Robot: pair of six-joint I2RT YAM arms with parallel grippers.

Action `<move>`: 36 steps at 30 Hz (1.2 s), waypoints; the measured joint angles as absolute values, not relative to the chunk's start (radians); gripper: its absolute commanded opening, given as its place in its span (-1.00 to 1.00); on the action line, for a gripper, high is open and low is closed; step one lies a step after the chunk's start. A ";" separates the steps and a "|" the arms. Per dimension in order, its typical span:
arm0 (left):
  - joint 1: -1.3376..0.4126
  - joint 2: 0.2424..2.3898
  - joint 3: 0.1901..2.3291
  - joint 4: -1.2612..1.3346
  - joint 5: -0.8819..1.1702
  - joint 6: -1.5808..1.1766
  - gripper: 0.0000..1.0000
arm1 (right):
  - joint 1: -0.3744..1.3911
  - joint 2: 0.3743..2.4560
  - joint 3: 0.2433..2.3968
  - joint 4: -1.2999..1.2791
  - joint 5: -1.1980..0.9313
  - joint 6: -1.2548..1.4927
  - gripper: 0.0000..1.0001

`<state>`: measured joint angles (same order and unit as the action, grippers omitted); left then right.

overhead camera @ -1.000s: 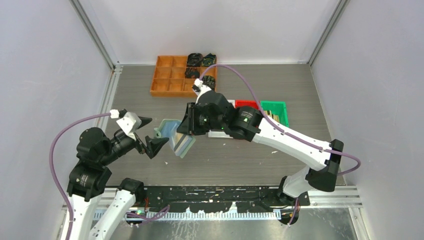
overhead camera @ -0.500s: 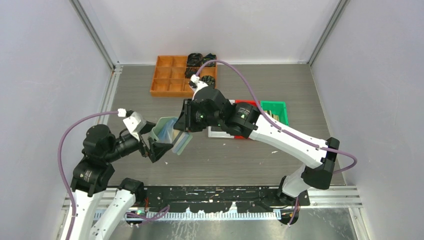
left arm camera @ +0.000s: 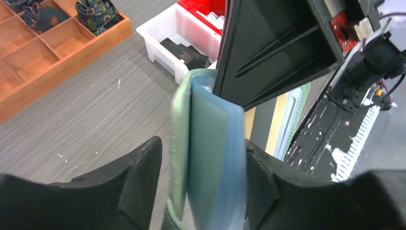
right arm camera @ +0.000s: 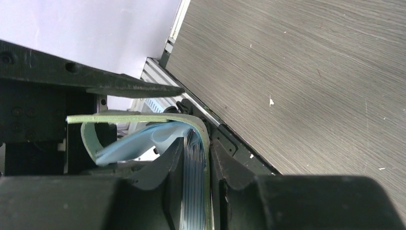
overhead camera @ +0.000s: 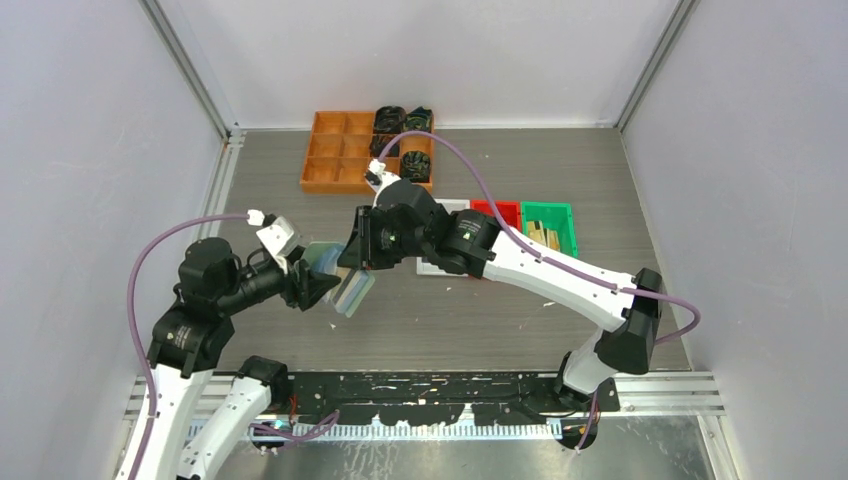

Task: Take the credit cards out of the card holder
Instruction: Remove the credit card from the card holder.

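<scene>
Presently, one card holder (overhead camera: pixel 340 275) is on record, open and held clear of the tabletop (overhead camera: pixel 560 160) between two grippers. The right gripper (right arm camera: pixel 195 158) is pinched narrow on one flap, which sits between its fingers. The left gripper (left arm camera: pixel 203 158) stands part-open astride the other flap, a finger on each side; whether it presses cannot be told. Credit cards (left arm camera: pixel 262 127): tan and dark edges show just past the left gripper's fingertips; total not countable
</scene>
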<state>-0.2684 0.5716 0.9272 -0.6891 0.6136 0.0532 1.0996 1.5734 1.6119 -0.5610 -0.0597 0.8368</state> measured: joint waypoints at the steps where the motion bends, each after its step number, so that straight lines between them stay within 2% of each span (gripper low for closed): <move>1: -0.268 0.568 0.927 -0.696 0.614 0.064 -0.08 | 1.100 1.570 1.603 -0.551 -0.065 0.837 -0.76; 4: -0.268 0.558 0.928 -0.715 0.627 0.083 -0.34 | 1.096 1.560 1.580 -0.524 -0.096 0.837 -0.58; 7: -0.268 0.554 0.941 -0.739 0.646 0.102 -0.56 | 1.081 1.549 1.551 -0.488 -0.158 0.841 -0.29; 12: -0.268 0.566 0.992 -0.789 0.666 0.130 -0.81 | 1.030 1.493 1.446 -0.364 -0.320 0.888 -0.03; 24: -0.268 0.671 1.105 -0.859 0.844 0.013 -0.93 | 0.955 1.345 1.215 -0.101 -0.614 0.891 0.10; 36: -0.268 0.749 1.176 -0.873 1.077 -0.140 -0.95 | 0.908 1.225 1.184 -0.124 -0.720 0.626 0.24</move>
<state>-0.2684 0.7490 1.1755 -0.8734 1.0775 -0.1402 0.9077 1.2247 1.1839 -0.1242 -0.7204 0.6258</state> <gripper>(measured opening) 0.107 0.616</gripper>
